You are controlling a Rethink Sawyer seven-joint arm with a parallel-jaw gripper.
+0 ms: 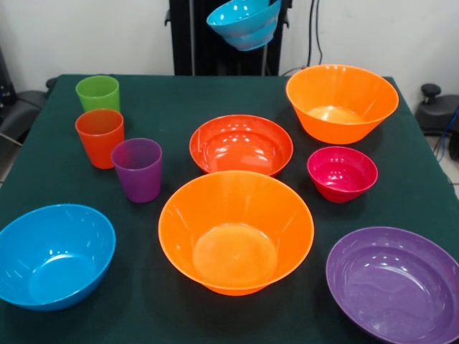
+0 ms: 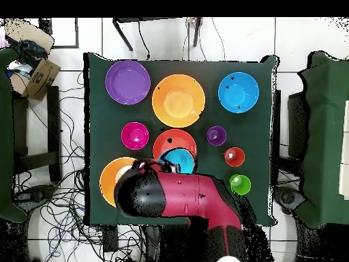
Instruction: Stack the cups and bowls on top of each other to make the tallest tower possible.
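The small teal-blue bowl (image 1: 245, 21) hangs tilted high in the air over the far side of the counter (image 1: 179, 100). Something must be holding it, but the hand itself is hidden, so I cannot tell how it grips the rim. From above, the red arm (image 2: 184, 198) covers that spot, and the teal bowl peeks out just above the shallow red-orange bowl (image 1: 241, 145).

No tower is built yet. Everything else sits alone on the counter. The green cup (image 1: 98, 93), the orange cup (image 1: 100, 136) and the purple cup (image 1: 138, 169) stand upright in a close row. The big blue bowl (image 1: 54, 254) is at one near corner and the big purple bowl (image 1: 394, 283) at the other. One big orange bowl (image 1: 235, 231) sits in the middle near the front, and the other big orange bowl (image 1: 342, 102) sits farther back. The small magenta bowl (image 1: 342, 173) is between that one and the purple bowl.

What could go wrong? The teal bowl is tipped and shiny, so it may slip and fall, maybe into the red-orange bowl below. If it is meant for a cup, the cup is narrow, and a crooked landing could knock it over. The cups stand so close that one bump might topple its neighbours too.
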